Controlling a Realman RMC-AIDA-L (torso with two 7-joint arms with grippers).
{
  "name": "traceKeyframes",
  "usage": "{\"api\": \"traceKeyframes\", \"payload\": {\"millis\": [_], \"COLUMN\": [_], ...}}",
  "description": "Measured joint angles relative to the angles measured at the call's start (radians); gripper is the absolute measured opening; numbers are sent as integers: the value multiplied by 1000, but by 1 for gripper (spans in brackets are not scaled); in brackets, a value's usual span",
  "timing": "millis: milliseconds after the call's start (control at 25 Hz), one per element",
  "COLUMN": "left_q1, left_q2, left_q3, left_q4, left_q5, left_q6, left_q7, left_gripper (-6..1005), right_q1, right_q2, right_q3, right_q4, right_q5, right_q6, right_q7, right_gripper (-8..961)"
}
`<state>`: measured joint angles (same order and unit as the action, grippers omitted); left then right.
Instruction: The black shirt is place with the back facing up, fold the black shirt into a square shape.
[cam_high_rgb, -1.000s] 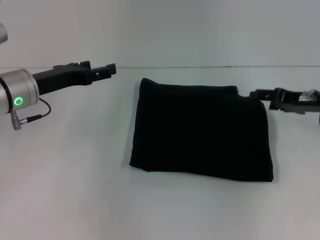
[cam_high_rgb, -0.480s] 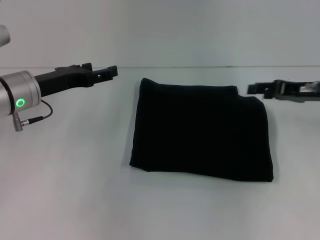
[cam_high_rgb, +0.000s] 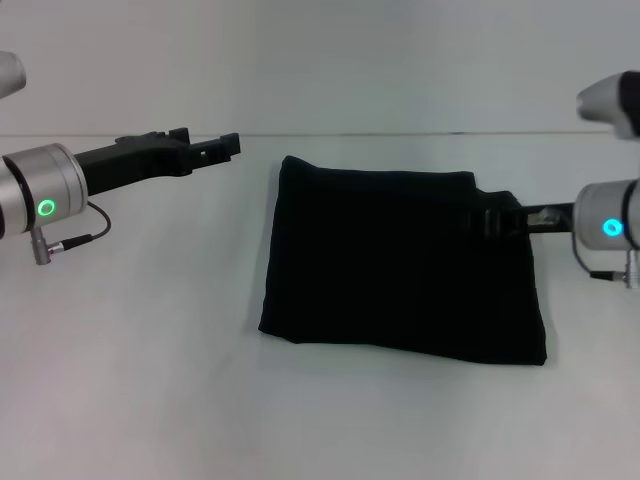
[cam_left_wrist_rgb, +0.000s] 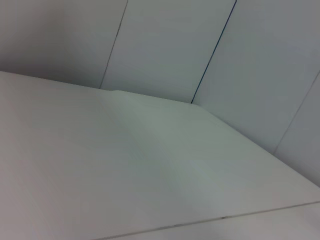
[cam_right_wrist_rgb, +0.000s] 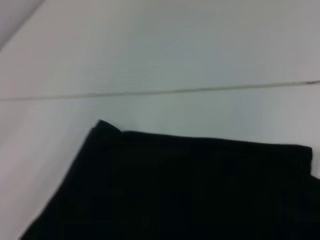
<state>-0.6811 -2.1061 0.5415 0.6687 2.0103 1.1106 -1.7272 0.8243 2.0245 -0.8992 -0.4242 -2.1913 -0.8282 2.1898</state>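
The right tool (cam_high_rgb: 492, 220) reaches in from the right over the far right corner of the black shirt (cam_high_rgb: 400, 265); black against black, so I cannot tell whether it is released or clenched. The left tool (cam_high_rgb: 222, 146) hangs above the bench (cam_high_rgb: 140, 340) near its far edge, apart from the shirt's far left corner; its state cannot be told either.

The black shirt lies in the middle of the bench, folded into a rough square of plain black cloth. Its left edge is straight and slightly puffed, the near edge slants down toward the right, and the far right corner steps in. In the right wrist view the shirt (cam_right_wrist_rgb: 190, 190) shows a soft, layered far edge.
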Motion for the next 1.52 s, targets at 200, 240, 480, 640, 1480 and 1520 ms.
{"api": "traceKeyframes", "payload": {"millis": [200,240,480,640,1480,1520], "left_q1": [0,0,1,1,-19,-18], "left_q2": [0,1,5,5,-6,-10], "left_q3": [0,0,0,0,226,241], "left_q4": [0,0,0,0,114,130], "left_q5": [-1,-1,-1,-1,36,45], "left_q6": [0,-1,-2,-2,293,290], "left_q7": [0,0,-1,0,235,234], "left_gripper": [933,933,933,933,934,934], "right_q1": [1,1,1,-6,-192,-194], "right_q2": [16,17,8,9,-33,-32], "right_q3": [-58,-59,-48,-45,15,17], "right_q4": [8,7,10,-2,-326,-344], "right_q5": [0,0,4,6,156,137], "right_q6": [87,94,118,135,-423,-446], "right_q7": [-3,-4,-6,-10,-330,-329], "right_gripper": [175,135,19,45,389,432]}}
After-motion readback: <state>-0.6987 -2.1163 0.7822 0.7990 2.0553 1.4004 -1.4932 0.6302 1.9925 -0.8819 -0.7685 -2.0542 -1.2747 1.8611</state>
